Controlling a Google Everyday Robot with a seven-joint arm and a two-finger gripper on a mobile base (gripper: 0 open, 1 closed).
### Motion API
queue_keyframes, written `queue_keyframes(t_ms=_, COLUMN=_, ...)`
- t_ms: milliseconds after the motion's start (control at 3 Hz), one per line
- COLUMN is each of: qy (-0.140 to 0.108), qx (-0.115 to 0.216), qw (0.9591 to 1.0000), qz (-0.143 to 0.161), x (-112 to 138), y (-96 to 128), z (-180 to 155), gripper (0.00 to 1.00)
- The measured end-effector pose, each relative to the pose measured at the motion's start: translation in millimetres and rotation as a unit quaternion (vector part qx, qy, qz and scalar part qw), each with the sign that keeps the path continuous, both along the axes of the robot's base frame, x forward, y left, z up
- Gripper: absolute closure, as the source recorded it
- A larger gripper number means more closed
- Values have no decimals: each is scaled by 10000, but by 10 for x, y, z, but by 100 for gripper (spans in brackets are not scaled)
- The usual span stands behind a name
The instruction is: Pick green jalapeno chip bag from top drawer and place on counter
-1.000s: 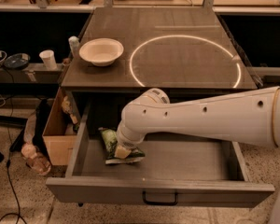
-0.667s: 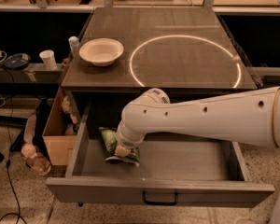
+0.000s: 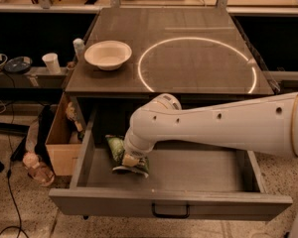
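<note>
Dim, warm lt; gripper (image 3: 130,160) shadowed in top drawer (image 3: 198,173); bg dark.

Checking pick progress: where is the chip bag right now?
In the camera view, the chip bag lies in the left part of the open drawer, close to its left wall; the gripper is down on top of it.

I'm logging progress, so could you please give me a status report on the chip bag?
Gripper down in the open drawer, at the chip bag. Bag in drawer's left part, not yet on counter. Bowl sits on counter's left.
</note>
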State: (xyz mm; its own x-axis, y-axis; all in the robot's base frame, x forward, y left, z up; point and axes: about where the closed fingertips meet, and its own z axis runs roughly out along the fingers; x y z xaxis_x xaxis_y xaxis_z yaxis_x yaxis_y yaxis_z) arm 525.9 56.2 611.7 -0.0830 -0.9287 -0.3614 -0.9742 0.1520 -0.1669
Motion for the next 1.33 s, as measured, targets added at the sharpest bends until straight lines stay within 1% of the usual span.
queue_keyframes(t_ms=333, qy=-15, qx=192, qw=9998, qz=67, x=-21, y=-18, z=107, gripper=100)
queue_keyframes(t_ms=667, qy=-112, qx=417, qw=9990, qz=64, x=-108, y=-223, z=536, gripper=100)
queue_keyframes(t_ms=1000, qy=-231, qx=503, qw=9985, qz=44, x=-208, y=-373, z=913, gripper=100)
queue_keyframes(t_ms=1333, qy=-375, qx=614, qw=9973, qz=116, x=-298, y=-481, z=1329, gripper=100)
